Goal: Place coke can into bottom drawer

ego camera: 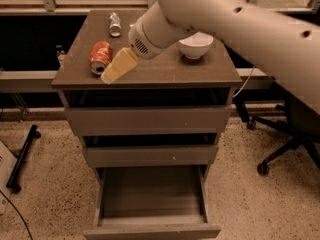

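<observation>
The coke can lies on its side on the left part of the cabinet top, silver top toward the front. My gripper hangs over the cabinet top just right of and in front of the can, its yellowish fingers pointing down-left; it holds nothing. The bottom drawer is pulled out wide and shows an empty inside. The two shallower drawers above it are slightly ajar.
A small silver-grey can lies at the back left of the top. A white bowl stands at the right. An office chair stands to the right, a black stand foot to the left.
</observation>
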Tool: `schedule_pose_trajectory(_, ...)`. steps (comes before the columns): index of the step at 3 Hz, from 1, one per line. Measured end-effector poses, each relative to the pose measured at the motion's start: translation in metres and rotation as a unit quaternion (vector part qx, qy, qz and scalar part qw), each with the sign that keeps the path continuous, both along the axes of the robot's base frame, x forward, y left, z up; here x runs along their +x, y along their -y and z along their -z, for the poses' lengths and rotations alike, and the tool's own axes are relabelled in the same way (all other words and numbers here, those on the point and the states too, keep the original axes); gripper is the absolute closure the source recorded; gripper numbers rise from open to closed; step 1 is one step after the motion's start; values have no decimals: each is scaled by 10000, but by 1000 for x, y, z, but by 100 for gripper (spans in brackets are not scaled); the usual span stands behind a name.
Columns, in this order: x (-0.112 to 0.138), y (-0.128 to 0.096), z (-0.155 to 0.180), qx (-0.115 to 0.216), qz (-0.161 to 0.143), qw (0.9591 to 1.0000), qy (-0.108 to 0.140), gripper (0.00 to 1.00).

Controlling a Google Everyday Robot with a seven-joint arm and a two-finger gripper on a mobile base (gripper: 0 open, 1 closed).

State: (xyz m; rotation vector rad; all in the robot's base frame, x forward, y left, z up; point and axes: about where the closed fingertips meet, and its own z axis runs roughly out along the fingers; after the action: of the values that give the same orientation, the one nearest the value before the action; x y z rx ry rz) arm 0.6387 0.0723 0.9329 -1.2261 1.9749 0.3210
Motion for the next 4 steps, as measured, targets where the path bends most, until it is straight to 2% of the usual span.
schedule_pose_trajectory(1, 24, -17, 13, 196, 50, 9998, 43, 0)
schedule_pose_trajectory(2, 26, -19, 14, 214, 51, 9997, 45, 0)
schedule_pose_trajectory(3, 37, -30, 24, 605, 213, 9979, -14, 0)
schedule_pose_trajectory(4, 61, -52, 33, 1073, 392, 9935, -3, 0)
